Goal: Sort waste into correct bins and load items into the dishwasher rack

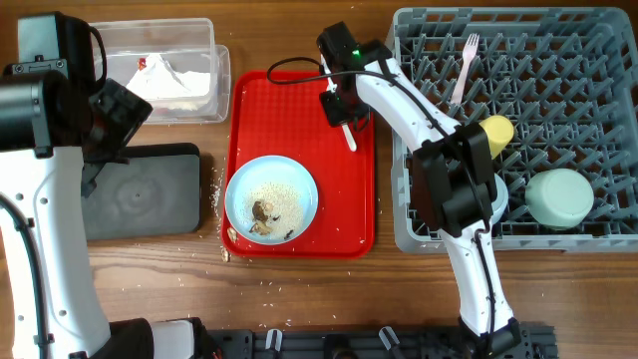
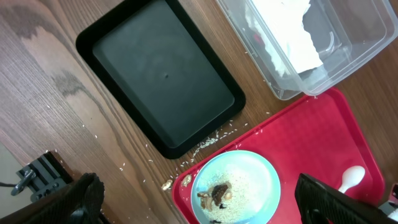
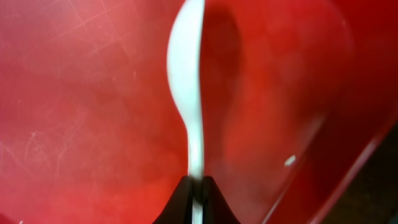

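Observation:
My right gripper (image 1: pixel 344 112) (image 3: pixel 197 183) is shut on the handle of the white spoon (image 1: pixel 349 138) (image 3: pixel 186 81), just over the red tray (image 1: pixel 299 90). The spoon's bowl points away from the fingers. A light blue plate (image 1: pixel 271 197) (image 2: pixel 239 174) with rice and brown scraps (image 2: pixel 217 193) sits at the tray's near end. My left gripper (image 1: pixel 118 115) (image 2: pixel 202 199) hangs open high above the black tray (image 1: pixel 140 189) (image 2: pixel 161 74), holding nothing. The clear tub (image 1: pixel 204 60) (image 2: pixel 348 56) holds the white napkin (image 1: pixel 169 75) (image 2: pixel 286 37).
The grey rack (image 1: pixel 588 60) on the right holds a white fork (image 1: pixel 464 65), a yellow cup (image 1: pixel 496 132) and a mint bowl (image 1: pixel 558 197). Loose rice and scraps (image 2: pixel 208 142) lie on the wood between the black tray and the red tray.

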